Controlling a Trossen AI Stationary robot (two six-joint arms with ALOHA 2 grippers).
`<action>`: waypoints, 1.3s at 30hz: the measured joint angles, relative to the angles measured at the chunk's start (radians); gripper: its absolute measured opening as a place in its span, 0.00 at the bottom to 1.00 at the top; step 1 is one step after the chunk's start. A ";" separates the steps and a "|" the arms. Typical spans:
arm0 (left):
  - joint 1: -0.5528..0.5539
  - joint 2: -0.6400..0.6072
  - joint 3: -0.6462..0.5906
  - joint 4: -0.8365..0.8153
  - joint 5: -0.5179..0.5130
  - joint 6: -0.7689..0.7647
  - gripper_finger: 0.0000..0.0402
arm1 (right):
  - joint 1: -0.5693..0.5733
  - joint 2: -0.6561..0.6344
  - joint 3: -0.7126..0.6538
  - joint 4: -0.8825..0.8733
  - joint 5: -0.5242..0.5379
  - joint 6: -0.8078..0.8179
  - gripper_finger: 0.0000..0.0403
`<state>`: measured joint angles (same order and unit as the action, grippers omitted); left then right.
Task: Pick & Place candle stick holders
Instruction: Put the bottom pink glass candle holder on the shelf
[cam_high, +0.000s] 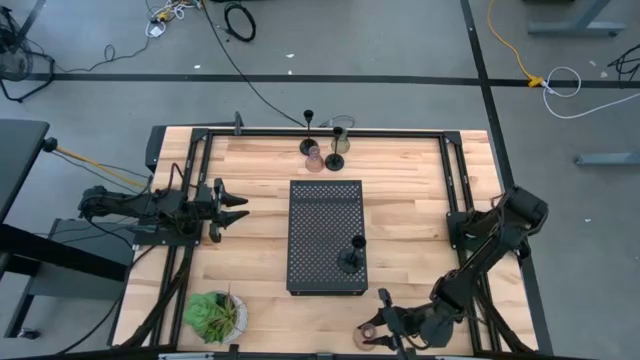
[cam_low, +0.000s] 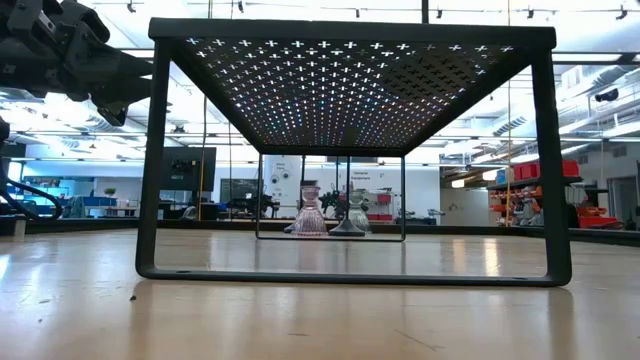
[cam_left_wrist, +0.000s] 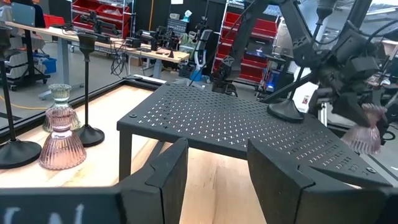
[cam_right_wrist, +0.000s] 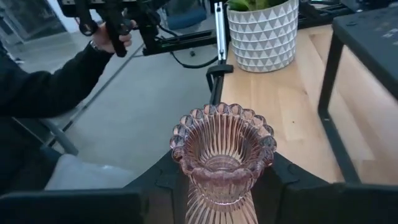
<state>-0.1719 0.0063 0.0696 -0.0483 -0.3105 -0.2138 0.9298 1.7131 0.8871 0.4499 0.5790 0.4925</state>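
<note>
The pinkish glass holder (cam_right_wrist: 222, 155) is clenched by the right gripper (cam_high: 385, 332) at the near edge; it should be kept upright and carried clear of the tray (cam_high: 325, 200); the left gripper (cam_high: 236, 208) waits released at the left.

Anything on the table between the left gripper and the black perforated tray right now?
Nothing: in the high view the left gripper and the tray are separated only by bare wooden table. The left wrist view agrees.

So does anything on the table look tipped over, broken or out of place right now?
Nothing stands out. The holders at the far edge stand upright, one black holder stands on the tray, and the right gripper holds a pink holder upright.
</note>
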 joint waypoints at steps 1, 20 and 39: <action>0.000 0.000 0.000 0.000 -0.001 0.000 0.42 | 0.006 -0.019 0.000 -0.028 0.015 -0.001 0.30; 0.000 0.000 0.000 0.032 0.001 -0.031 0.42 | 0.018 -0.358 0.000 -0.620 0.238 0.048 0.30; 0.000 0.000 0.000 0.150 0.009 -0.026 0.42 | -0.143 -0.585 0.001 -0.910 0.304 -0.055 0.30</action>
<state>-0.1715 0.0063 0.0696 0.1020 -0.3016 -0.2401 0.7868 1.1282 0.8879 -0.4602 0.8832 0.4373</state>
